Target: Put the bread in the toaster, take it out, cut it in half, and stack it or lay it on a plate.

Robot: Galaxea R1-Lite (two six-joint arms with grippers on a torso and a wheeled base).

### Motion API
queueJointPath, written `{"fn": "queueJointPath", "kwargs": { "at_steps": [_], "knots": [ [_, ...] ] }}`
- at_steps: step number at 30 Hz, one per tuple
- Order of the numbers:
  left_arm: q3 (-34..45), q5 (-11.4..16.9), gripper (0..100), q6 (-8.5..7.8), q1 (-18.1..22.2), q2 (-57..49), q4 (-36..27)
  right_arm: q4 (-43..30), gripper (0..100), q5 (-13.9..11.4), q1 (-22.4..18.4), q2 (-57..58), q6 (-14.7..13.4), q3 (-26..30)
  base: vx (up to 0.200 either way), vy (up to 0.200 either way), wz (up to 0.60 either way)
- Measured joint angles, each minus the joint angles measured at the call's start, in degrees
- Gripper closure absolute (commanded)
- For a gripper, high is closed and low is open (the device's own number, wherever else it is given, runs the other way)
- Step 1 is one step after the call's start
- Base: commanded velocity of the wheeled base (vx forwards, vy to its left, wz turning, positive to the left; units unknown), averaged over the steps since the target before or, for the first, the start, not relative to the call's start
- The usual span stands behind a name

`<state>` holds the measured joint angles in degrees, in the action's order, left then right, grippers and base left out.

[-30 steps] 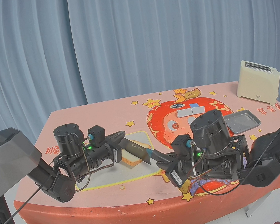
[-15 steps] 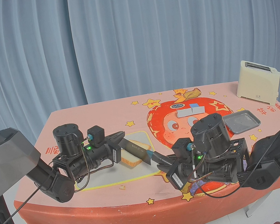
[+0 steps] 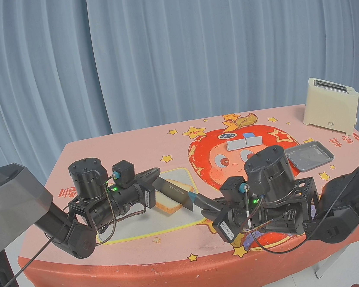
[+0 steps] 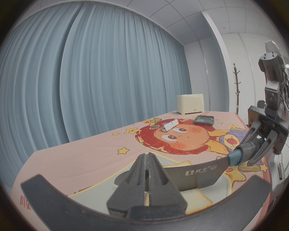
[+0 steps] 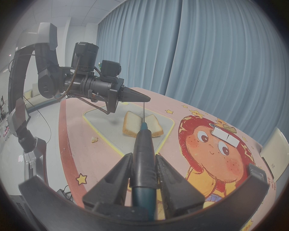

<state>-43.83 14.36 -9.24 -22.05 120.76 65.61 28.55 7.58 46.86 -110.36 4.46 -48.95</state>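
Observation:
A slice of bread point(image 3: 169, 204) lies on the pale cutting board point(image 3: 147, 226) at the table's left front. The knife point(image 3: 175, 192) stands across it, blade point(image 4: 195, 176) edge-down on the slice. My right gripper point(image 3: 205, 203) is shut on the knife's dark handle point(image 5: 144, 144). In the right wrist view, bread point(image 5: 132, 123) shows on both sides of the blade. My left gripper point(image 3: 157, 171) is shut, its tip just over the bread's far side by the blade's end. The cream toaster point(image 3: 331, 105) stands at the far right corner. A grey tray-like plate point(image 3: 309, 155) lies near it.
A crumb point(image 3: 157, 240) lies by the board's front edge. Two small grey blocks point(image 3: 245, 142) sit on the apple picture in the middle of the table. The orange tablecloth's front edge is close under both arms.
The right wrist has sunk and turned a little, with the knife still on the bread. The left arm has kept still.

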Motion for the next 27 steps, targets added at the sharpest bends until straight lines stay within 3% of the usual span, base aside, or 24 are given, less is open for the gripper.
{"fn": "queueJointPath", "kwargs": {
  "at_steps": [15,27],
  "knots": [
    [0.52,-0.09,100,0.02,0.15,0.44,0.29,-1.29,100,0.07,0.13,-0.13,0.1,-2.4,0.0,0.0,0.0],
    [-0.49,0.0,100,0.0,-0.11,0.11,-0.06,0.21,100,0.22,0.07,-0.33,-0.01,-0.09,0.0,0.0,0.0]
  ]
}}
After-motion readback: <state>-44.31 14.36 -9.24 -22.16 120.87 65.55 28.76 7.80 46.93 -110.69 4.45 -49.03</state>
